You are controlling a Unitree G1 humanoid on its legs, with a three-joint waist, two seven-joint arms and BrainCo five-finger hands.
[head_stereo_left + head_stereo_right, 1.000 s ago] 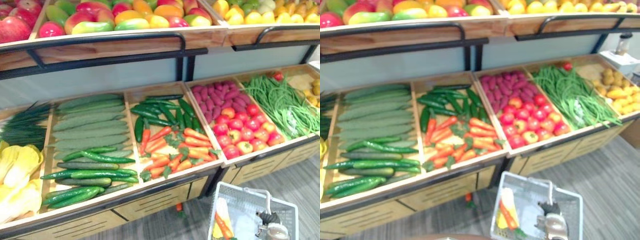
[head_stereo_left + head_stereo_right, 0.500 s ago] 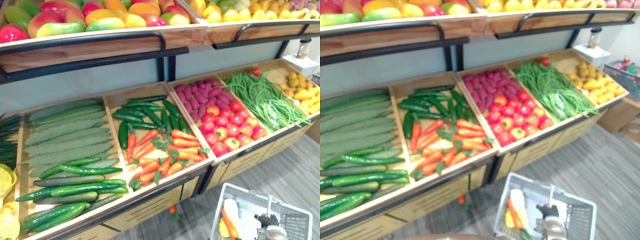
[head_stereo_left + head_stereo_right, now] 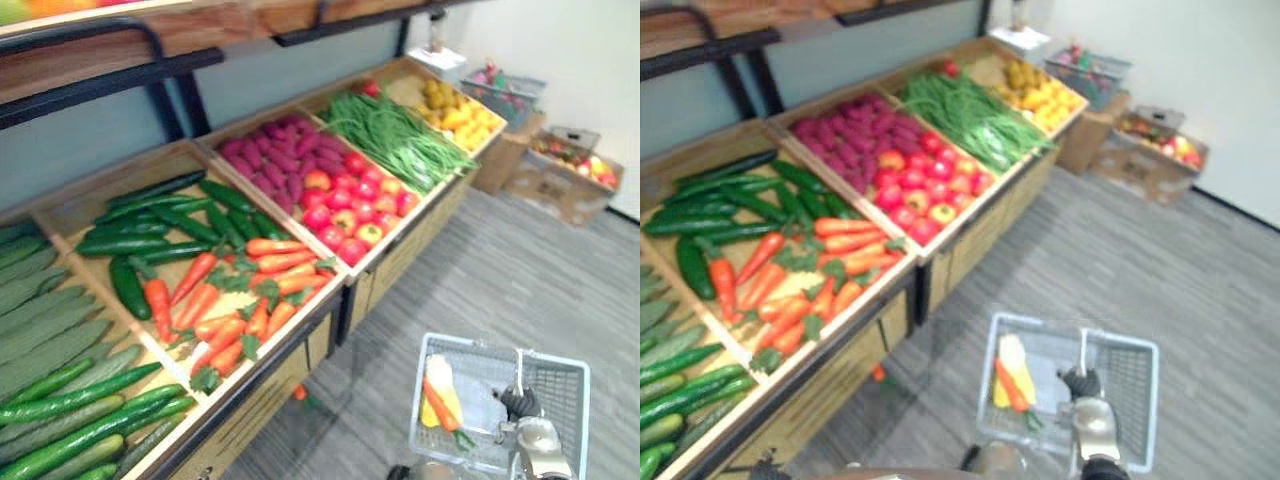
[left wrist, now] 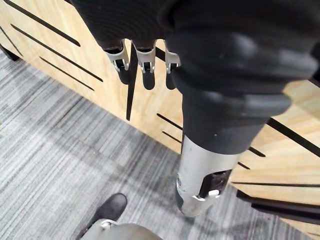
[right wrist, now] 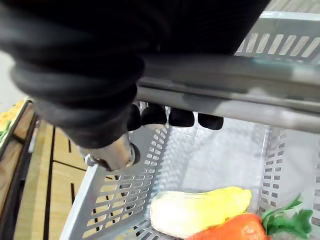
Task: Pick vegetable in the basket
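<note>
Basket handle clasped by right hand (carrot inside), left hand hanging, fingers straight

"How many baskets?"

"Two: a near basket and a far basket."

"And in the near one?"

"One carrot and one yellow vegetable."

"Anything loose?"

"One loose carrot on the floor, and one lone tomato behind the beans."

"Bins?"

"Five bins. The cucumbers, peppers, bin carrots, tomatoes and purple roots are heaped too thick to count."

"Boxes?"

"Two boxes."
</note>
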